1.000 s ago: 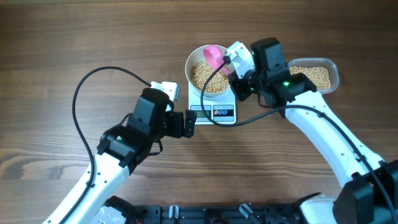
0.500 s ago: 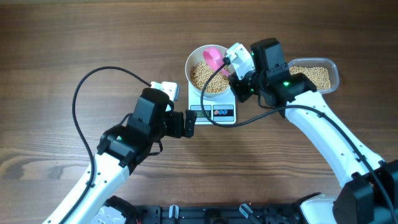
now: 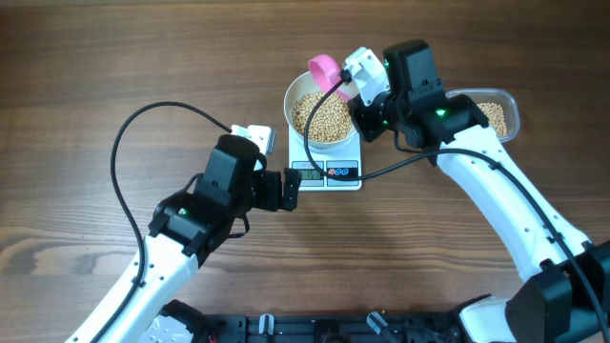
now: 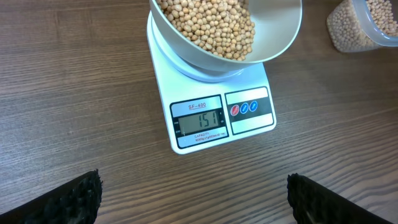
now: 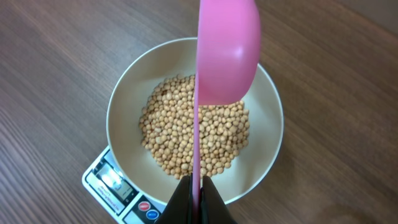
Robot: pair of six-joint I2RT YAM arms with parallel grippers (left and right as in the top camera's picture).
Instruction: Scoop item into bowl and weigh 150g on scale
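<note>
Overhead, the left hand (image 3: 291, 189) is spread wide, with the scale (image 3: 343, 174) just ahead of it, not touching. The right hand (image 3: 357, 95) is pressed together on a pink scoop (image 3: 324, 69), which reaches over the bowl (image 3: 290, 103).

Left wrist: beans (image 4: 211, 22) fill the bowl on the scale; the display reads 151.

Right wrist: the scoop hangs ahead of the fingers (image 5: 185, 202), above the beans.

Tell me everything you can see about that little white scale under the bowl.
The scale is small, white, oblong and plastic-looking, lying flat on the wooden table. Along one edge sit a grey display reading 151 and a panel with three round buttons. The white bowl of beans stands on its platform.
</note>
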